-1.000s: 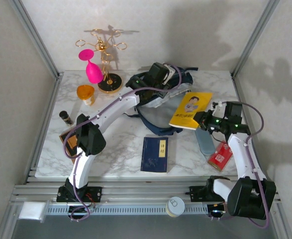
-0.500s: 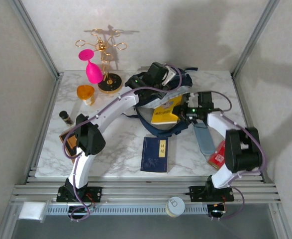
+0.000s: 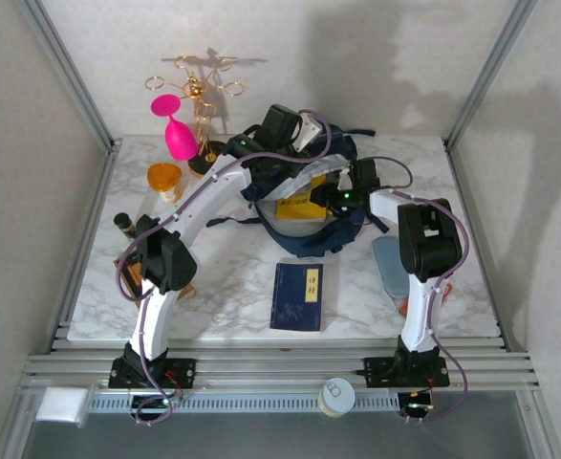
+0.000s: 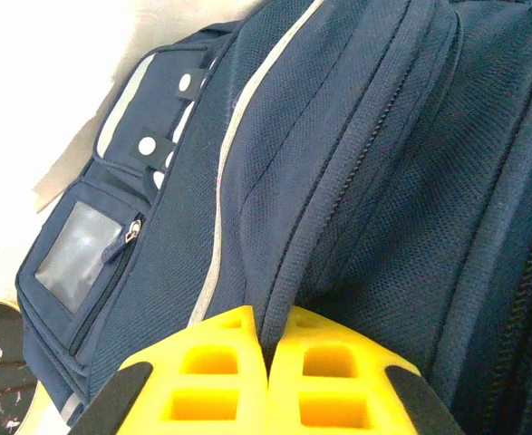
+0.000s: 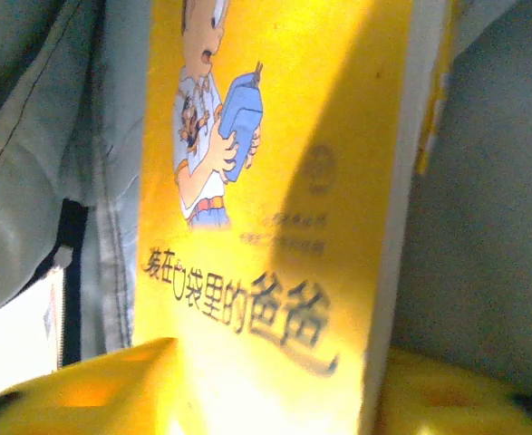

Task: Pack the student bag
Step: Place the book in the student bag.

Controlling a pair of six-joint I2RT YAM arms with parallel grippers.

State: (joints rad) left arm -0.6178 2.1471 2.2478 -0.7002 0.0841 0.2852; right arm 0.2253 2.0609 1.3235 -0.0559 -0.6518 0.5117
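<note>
The student bag [image 3: 304, 239] lies at the back middle of the table, its mouth facing the front. My left gripper [image 3: 297, 158] is shut on a fold of its navy fabric [image 4: 356, 163]; the fold runs up between the yellow fingers [image 4: 207, 372] of this gripper [image 4: 267, 362] and holds the top edge raised. A yellow book [image 3: 294, 206] with a cartoon cover sits inside the mouth. My right gripper [image 3: 333, 198] reaches in from the right. In the right wrist view this gripper [image 5: 275, 372] has its fingers standing apart, and the yellow book [image 5: 275, 181] lies between them against the grey lining.
A flat navy book [image 3: 297, 296] lies in front of the bag, a pale blue case [image 3: 392, 268] to its right. Back left stand a pink goblet [image 3: 179, 134], a gold stand [image 3: 204, 96] and an orange cup [image 3: 164, 179]. A dark bottle [image 3: 124, 223] stands at the left edge.
My right arm swung left and carried the yellow book from beside the bag into its mouth, then its fingers spread. The left gripper pulled the bag's top edge back and left.
</note>
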